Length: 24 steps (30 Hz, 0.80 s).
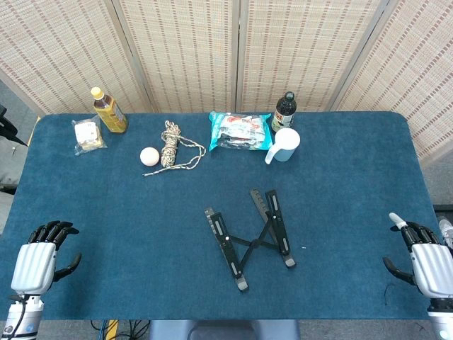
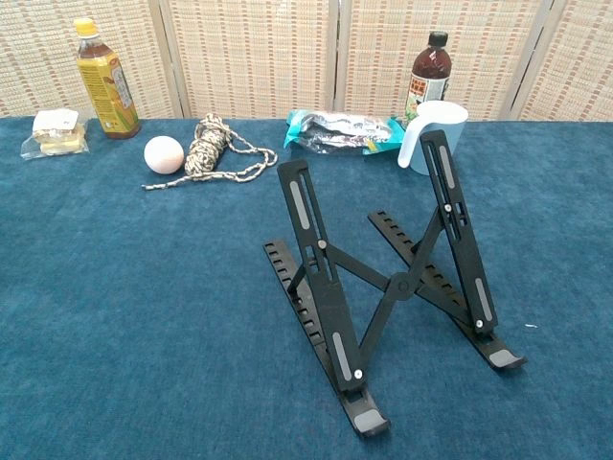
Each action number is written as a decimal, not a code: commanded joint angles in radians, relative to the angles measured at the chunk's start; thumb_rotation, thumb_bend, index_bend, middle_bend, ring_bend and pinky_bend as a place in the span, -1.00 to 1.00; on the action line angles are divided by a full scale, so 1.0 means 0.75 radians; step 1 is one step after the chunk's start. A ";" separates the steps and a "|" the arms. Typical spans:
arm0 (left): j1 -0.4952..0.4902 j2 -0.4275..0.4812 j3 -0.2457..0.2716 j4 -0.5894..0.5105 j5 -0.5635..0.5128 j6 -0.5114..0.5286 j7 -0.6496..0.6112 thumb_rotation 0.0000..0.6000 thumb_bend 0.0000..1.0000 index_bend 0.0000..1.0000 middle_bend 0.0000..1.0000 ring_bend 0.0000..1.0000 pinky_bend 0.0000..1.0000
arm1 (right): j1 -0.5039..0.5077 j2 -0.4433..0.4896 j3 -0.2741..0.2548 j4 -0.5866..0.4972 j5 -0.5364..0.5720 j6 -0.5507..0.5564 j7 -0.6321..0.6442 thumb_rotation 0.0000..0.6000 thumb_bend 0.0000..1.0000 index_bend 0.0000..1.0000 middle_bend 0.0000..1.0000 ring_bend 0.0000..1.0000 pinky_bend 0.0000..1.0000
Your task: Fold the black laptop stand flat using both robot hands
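Counter [image 1: 106, 234]: blue cloth; bottles, rope, ball, packet and cup sit along the 12 o'clock edge, well apart from the work.
Laptop stand [image 1: 249, 237]: black, near centre, propped open — its rails stand raised in the chest view, long axis running roughly 11 to 5 o'clock.
Left robot hand [image 1: 41, 259]: at 8 o'clock, released, grasping nothing; the stand lies toward its 3 o'clock, well apart.
Right robot hand [image 1: 423, 259]: at 4 o'clock, released, empty; the stand lies toward its 9 o'clock — likely slightly the nearer.
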<state>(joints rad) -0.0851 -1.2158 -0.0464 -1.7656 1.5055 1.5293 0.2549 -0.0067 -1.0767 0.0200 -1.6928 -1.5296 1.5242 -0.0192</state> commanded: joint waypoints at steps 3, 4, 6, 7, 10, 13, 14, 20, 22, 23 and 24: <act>-0.002 -0.001 0.000 -0.002 -0.001 -0.004 0.005 1.00 -0.50 -0.32 -0.50 -0.65 -0.67 | 0.012 -0.003 -0.001 0.003 -0.003 -0.021 0.000 1.00 -0.68 -0.70 -0.31 -0.59 -0.56; -0.002 -0.001 0.001 -0.003 0.000 -0.004 0.007 1.00 -0.50 -0.32 -0.50 -0.65 -0.67 | 0.015 -0.004 -0.001 0.004 -0.003 -0.026 0.002 1.00 -0.68 -0.70 -0.31 -0.59 -0.56; 0.000 -0.002 0.001 -0.004 0.001 -0.001 0.010 1.00 -0.50 -0.32 -0.50 -0.65 -0.67 | 0.021 -0.004 -0.001 0.007 -0.003 -0.036 0.007 1.00 -0.68 -0.70 -0.31 -0.59 -0.56; 0.001 -0.002 0.001 -0.005 0.001 0.000 0.012 1.00 -0.50 -0.32 -0.50 -0.65 -0.67 | 0.025 -0.003 -0.001 0.009 -0.004 -0.044 0.010 1.00 -0.68 -0.70 -0.31 -0.59 -0.56; 0.003 -0.003 0.002 -0.009 0.002 0.003 0.018 1.00 -0.50 -0.32 -0.50 -0.65 -0.67 | 0.039 0.003 -0.003 0.006 -0.014 -0.063 0.028 1.00 -0.68 -0.70 -0.31 -0.59 -0.56; 0.006 -0.002 0.002 -0.013 0.002 0.007 0.023 1.00 -0.50 -0.32 -0.50 -0.65 -0.67 | 0.056 0.014 -0.005 -0.003 -0.027 -0.086 0.053 1.00 -0.68 -0.70 -0.31 -0.59 -0.55; 0.006 -0.002 0.002 -0.013 0.001 0.009 0.024 1.00 -0.50 -0.32 -0.50 -0.65 -0.67 | 0.061 0.018 -0.006 -0.004 -0.030 -0.094 0.057 1.00 -0.68 -0.70 -0.31 -0.59 -0.55; 0.006 -0.003 0.001 -0.018 0.000 0.005 0.033 1.00 -0.50 -0.32 -0.50 -0.65 -0.67 | 0.112 0.042 -0.017 -0.021 -0.059 -0.170 0.066 1.00 -0.68 -0.70 -0.31 -0.59 -0.53; 0.004 -0.003 0.001 -0.020 0.002 0.005 0.037 1.00 -0.50 -0.32 -0.50 -0.65 -0.67 | 0.136 0.051 -0.021 -0.027 -0.070 -0.206 0.069 1.00 -0.68 -0.70 -0.31 -0.59 -0.51; 0.004 -0.003 0.000 -0.021 0.004 0.005 0.039 1.00 -0.50 -0.32 -0.50 -0.65 -0.67 | 0.148 0.054 -0.022 -0.029 -0.074 -0.223 0.070 1.00 -0.68 -0.70 -0.31 -0.59 -0.50; 0.004 -0.003 0.000 -0.023 0.004 0.005 0.041 1.00 -0.50 -0.32 -0.50 -0.65 -0.67 | 0.161 0.056 -0.022 -0.031 -0.078 -0.241 0.072 1.00 -0.68 -0.70 -0.31 -0.59 -0.50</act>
<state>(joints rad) -0.0822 -1.2178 -0.0460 -1.7826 1.5086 1.5332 0.2856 0.0988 -1.0402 0.0058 -1.7115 -1.5807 1.3614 0.0318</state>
